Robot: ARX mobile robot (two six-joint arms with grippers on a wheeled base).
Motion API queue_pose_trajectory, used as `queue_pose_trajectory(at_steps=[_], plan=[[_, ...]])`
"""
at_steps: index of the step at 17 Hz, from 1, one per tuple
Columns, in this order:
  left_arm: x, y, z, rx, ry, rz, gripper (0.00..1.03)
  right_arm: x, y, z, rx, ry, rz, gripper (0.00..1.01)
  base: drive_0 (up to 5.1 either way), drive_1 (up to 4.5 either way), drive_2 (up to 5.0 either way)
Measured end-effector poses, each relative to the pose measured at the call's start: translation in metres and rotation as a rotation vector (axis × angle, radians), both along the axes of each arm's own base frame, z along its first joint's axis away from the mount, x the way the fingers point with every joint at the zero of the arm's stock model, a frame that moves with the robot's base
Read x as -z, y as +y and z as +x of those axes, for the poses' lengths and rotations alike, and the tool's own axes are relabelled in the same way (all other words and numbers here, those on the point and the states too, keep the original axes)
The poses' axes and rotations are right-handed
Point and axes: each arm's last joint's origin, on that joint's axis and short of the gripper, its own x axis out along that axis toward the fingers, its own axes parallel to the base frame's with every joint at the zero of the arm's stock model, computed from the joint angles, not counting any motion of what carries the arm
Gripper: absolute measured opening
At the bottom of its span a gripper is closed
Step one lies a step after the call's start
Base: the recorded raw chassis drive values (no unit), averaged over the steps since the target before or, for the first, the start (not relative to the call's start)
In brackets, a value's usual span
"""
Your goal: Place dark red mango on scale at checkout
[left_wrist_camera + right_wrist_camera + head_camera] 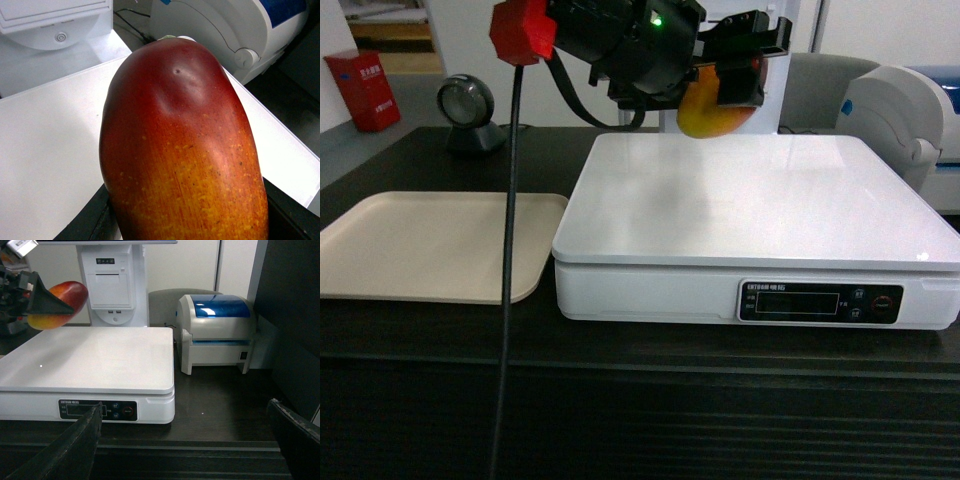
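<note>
The dark red mango (712, 118) hangs in the air over the far edge of the white scale (760, 205), and my left gripper (735, 85) is shut on it. In the left wrist view the mango (180, 150) fills the frame, red end away and orange end between the black fingers (85, 222), with the scale platform (50, 150) below. From the right wrist view, the mango (70, 292) sits above the scale's (90, 360) far left corner. My right gripper (185, 440) is open and empty, held back in front of the dark checkout counter (225, 400), right of the scale's display.
A beige tray (430, 245) lies on the counter left of the scale. A round scanner (465, 105) stands behind it. A white and blue label printer (217, 332) sits right of the scale, and a white terminal stand (112, 282) rises behind it.
</note>
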Motion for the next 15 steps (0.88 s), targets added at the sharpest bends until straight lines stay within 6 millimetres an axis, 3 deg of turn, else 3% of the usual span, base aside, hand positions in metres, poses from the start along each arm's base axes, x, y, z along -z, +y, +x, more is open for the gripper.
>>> queue_pose_trajectory(at_steps=[5,9,11,15], plan=[[0.012,-0.028,0.016,-0.036,0.087,-0.025,0.61,0.0,0.0,0.0,0.0,0.0,0.0,0.98,0.0,0.0,0.0],[0.034,-0.047,0.027,-0.108,0.193,0.008,0.61,0.0,0.0,0.0,0.0,0.0,0.0,0.98,0.0,0.0,0.0],[0.035,-0.066,0.025,-0.181,0.255,0.046,0.61,0.0,0.0,0.0,0.0,0.0,0.0,0.98,0.0,0.0,0.0],[0.042,-0.075,0.02,-0.206,0.28,0.093,0.61,0.0,0.0,0.0,0.0,0.0,0.0,0.98,0.0,0.0,0.0]])
